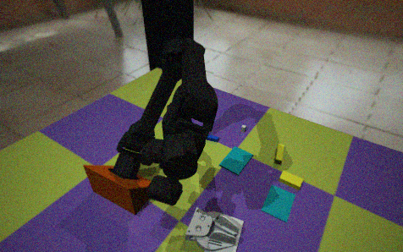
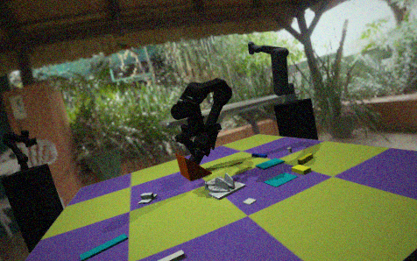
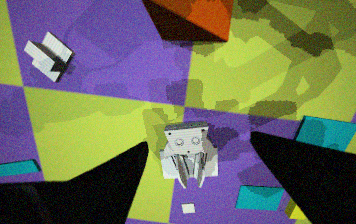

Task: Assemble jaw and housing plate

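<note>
The light grey housing plate (image 1: 201, 224) (image 3: 186, 138) lies over the rear of the mechanism, looking about level, with two round marks side by side on its top. Whether any gap remains under it is too small to tell. The two jaws (image 1: 225, 227) (image 3: 199, 172) stick out from under its front edge, side by side with a narrow gap between them. The pale base (image 1: 240, 224) (image 2: 238, 188) (image 3: 213, 169) lies on the mat. The pins and gear teeth are hidden under the plate. My gripper (image 3: 197, 141) is open and empty, raised above and clear of the mechanism.
An orange wedge (image 1: 111, 189) (image 2: 189, 170) stands at the arm's foot. Teal plates (image 1: 279, 203) (image 2: 280, 179), yellow blocks (image 1: 291, 179) (image 2: 301, 169) and a small white tile (image 2: 250, 201) (image 3: 188, 208) lie nearby. A white angled piece (image 2: 147, 197) (image 3: 49, 56) lies farther off.
</note>
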